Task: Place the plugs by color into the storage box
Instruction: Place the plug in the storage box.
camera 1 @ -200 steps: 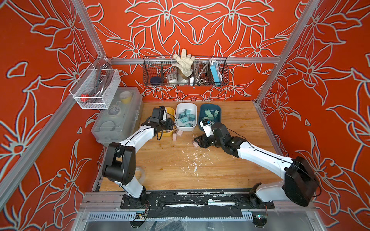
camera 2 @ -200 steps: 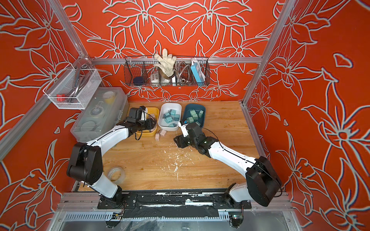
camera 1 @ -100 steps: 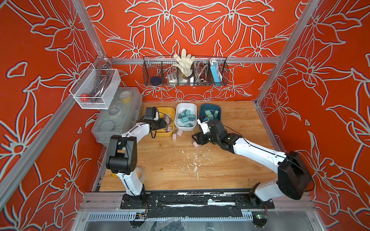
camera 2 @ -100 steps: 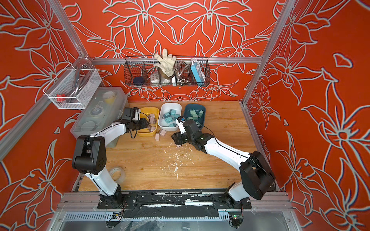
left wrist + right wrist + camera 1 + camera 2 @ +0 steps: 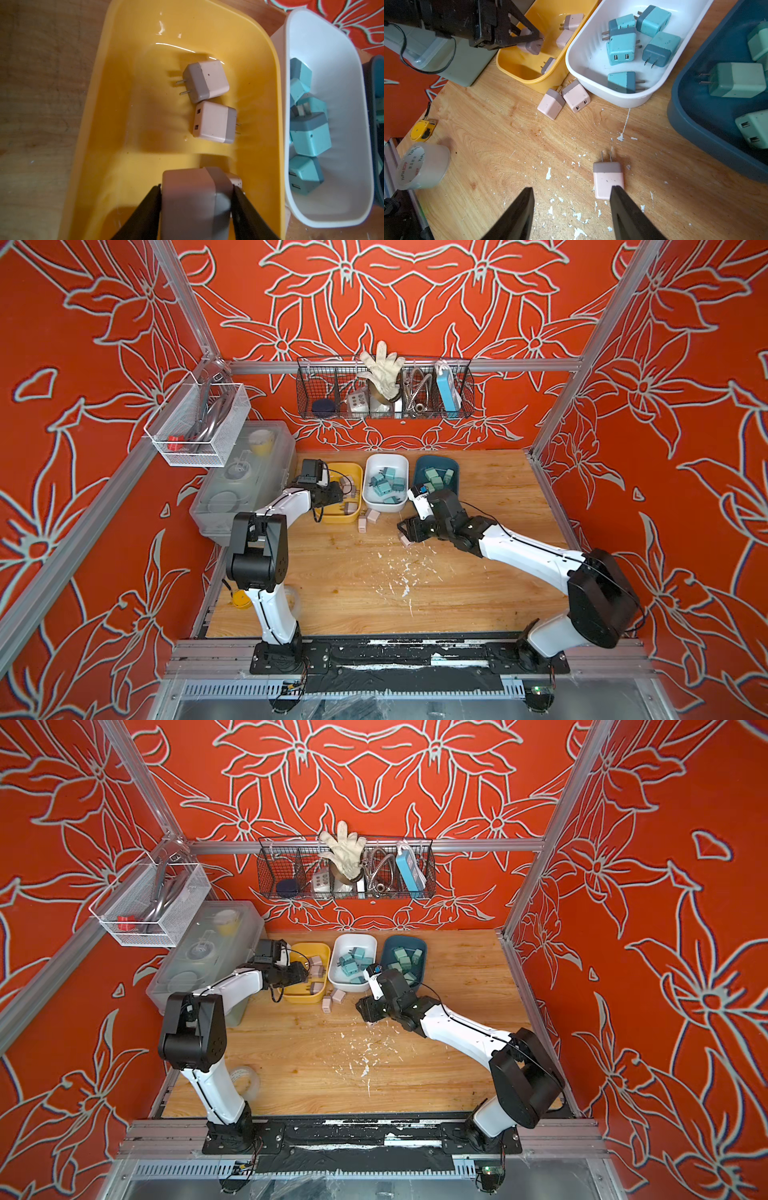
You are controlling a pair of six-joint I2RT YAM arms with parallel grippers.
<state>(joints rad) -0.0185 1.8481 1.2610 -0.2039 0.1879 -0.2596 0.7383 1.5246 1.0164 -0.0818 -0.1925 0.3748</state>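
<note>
Far left, against the wall: clear lidded plastic box [image 5: 245, 477], with the left arm's big black joint drawn nearer to it than a second ago. Next, on the wooden worktop [image 5: 508, 135], a yellow plastic tray [image 5: 104, 124]. Above its near end, as a second ago, the left end effector [image 5: 196, 188], fingers pressed against both sides of a pale pink cube-shaped plug with a grey prong end [image 5: 187, 199] and holding it clear of the tray floor. Flat on that floor, two more pink plugs [image 5: 207, 83] [image 5: 214, 122] side by side with prongs pointing opposite ways, and a third [image 5: 548, 65] against the near wall. Touching the yellow tray on its right, a white plastic tray [image 5: 591, 68] holding the light blue plugs [image 5: 620, 46] in a loose heap. Just outside the near ends of these two trays, a pair of pink plugs [image 5: 551, 104] [image 5: 576, 95] on the bare wood, touching each other. Further right, low over the wood, the right end effector [image 5: 572, 188], fingers spread wide with nothing between them, tips about where they were a second ago. Beside its one finger, partly overlapped by that fingertip, a lone pink plug [image 5: 607, 178] lying flat in the same spot as before. Rightmost, a dark blue plastic tray [image 5: 695, 133] holding the mint green plugs [image 5: 737, 80].
</note>
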